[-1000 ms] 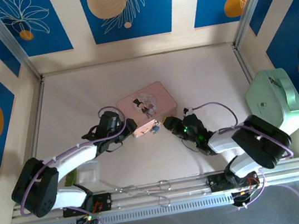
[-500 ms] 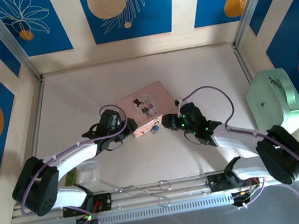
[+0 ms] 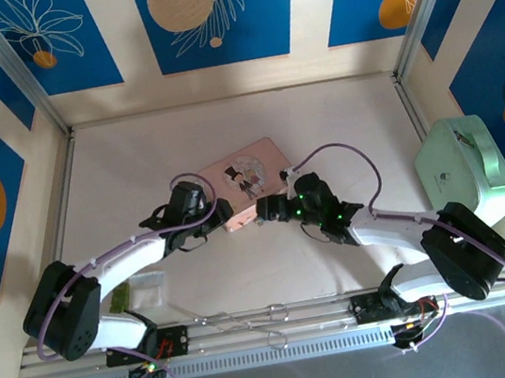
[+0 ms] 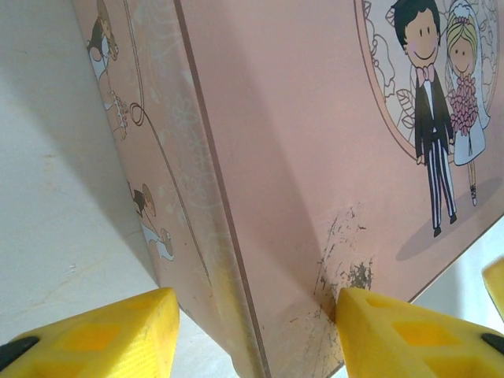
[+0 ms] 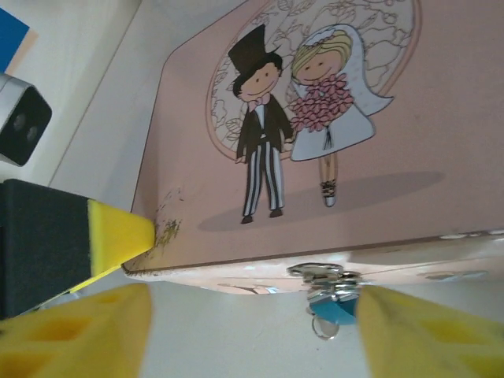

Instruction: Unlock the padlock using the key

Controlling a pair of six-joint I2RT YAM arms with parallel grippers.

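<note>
Two arms reach in from the near edge of the table (image 3: 224, 127), and I work forward from there. Closest to me, a looped metal tool (image 3: 243, 319) lies along the near edge between the two bases. A small clear tray (image 3: 149, 288) sits just beyond it beside the left arm.

Past those, near the middle of the table, both grippers meet at the pink tin box (image 3: 243, 176), which lies flat and turned at an angle. The left gripper (image 4: 248, 335) is at the box's near-left corner with its jaws spread wide, straddling that corner. One yellow pad is out beside the side wall, and the other pad (image 5: 118, 232) rests against the lid's corner.

The right gripper (image 5: 252, 335) faces the box's near side wall, low over the table. Its jaws are apart too, with nothing held between them. The padlock (image 5: 335, 305) hangs from the silver clasp on that near wall, its blue body pointing down. It sits in the gap between the right gripper's pads, closer to the one on the right of that wrist view. From these views I cannot pick out the key.

Farther off, a mint-green case (image 3: 466, 167) stands at the right edge, well apart from the box.
</note>
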